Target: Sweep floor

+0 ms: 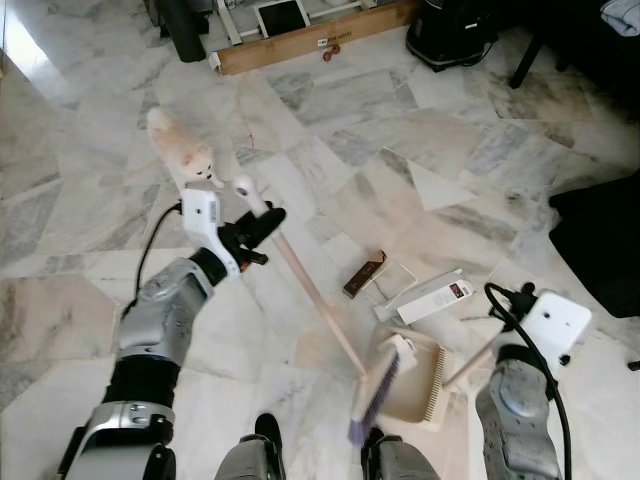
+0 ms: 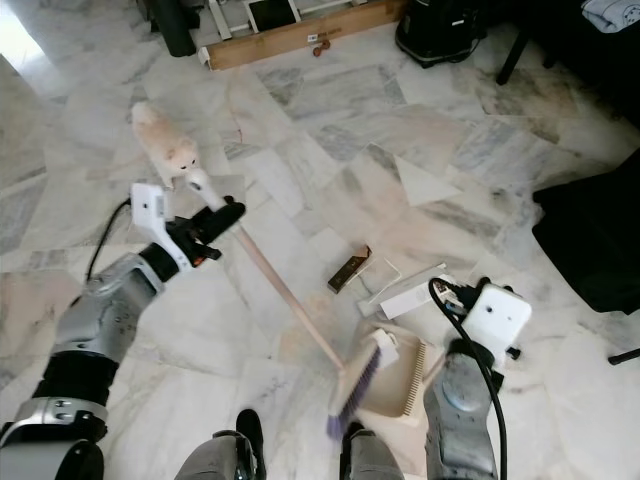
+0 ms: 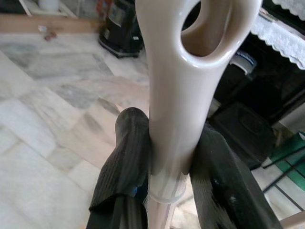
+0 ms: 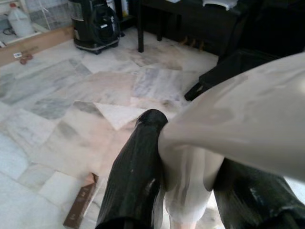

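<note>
Two tools pinching | left tool (image 1: 262,228): broom (image 1: 310,290) | right tool (image 4: 190,191): dustpan (image 1: 415,385) | marble floor (image 1: 400,150), litter scattered

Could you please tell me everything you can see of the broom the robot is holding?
The broom has a long, pale beige handle that looks like plastic, ending in a hanging loop at the top. The left gripper is shut around the handle just below that loop. The handle slants down toward the robot's feet, where a beige head with purple bristles rests on the marble floor, right against the mouth of the beige dustpan.
</note>
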Available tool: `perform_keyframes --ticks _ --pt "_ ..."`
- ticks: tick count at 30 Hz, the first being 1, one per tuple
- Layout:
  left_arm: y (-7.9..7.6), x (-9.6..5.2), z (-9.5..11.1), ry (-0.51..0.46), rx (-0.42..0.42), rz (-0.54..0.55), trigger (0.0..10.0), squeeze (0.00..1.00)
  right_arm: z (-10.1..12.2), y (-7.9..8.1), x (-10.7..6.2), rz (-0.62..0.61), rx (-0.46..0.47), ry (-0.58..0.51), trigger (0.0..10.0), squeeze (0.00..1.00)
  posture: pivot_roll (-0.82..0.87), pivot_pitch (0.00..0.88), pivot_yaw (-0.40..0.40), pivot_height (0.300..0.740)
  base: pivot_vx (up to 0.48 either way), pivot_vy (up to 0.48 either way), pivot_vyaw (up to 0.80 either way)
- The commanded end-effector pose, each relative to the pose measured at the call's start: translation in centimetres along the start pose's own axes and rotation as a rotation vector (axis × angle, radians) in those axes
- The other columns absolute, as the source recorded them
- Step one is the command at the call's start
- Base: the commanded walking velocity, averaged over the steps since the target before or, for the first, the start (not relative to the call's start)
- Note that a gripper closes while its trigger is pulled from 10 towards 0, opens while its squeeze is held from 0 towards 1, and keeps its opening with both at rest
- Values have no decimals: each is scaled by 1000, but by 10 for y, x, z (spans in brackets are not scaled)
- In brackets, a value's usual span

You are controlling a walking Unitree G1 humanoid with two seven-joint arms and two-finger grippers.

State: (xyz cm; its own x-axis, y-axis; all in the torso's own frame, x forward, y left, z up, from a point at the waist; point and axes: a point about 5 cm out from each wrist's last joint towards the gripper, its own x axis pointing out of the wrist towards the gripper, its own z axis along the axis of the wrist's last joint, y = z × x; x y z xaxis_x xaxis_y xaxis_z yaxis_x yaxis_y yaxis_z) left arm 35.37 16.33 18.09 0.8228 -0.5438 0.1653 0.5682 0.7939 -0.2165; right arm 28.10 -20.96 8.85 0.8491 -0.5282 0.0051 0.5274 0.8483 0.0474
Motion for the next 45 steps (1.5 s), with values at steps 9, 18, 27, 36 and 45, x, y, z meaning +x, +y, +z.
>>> perform_keyframes --ticks 9,18,27,36,45 --pt "-1 -6 20 -62 23 -51 10000 0 -20 12 -3 52 72 79 10000 0 -2 82 96 740 0 0 0" --pt "3 -7 33 -129 38 -16 10000 0 -17 16 5 57 96 44 10000 0 -2 14 113 740 0 0 0" --pt "22 -12 40 -201 264 263 10000 0 -10 17 10 49 147 2 10000 0 -13 0 114 740 0 0 0" --pt "15 -18 22 -208 409 384 10000 0 4 21 18 84 172 -54 10000 0 -14 0 95 740 0 0 0" --pt "15 -26 7 -191 459 431 10000 0 6 25 19 75 309 -34 10000 0 -11 0 86 740 0 0 0"
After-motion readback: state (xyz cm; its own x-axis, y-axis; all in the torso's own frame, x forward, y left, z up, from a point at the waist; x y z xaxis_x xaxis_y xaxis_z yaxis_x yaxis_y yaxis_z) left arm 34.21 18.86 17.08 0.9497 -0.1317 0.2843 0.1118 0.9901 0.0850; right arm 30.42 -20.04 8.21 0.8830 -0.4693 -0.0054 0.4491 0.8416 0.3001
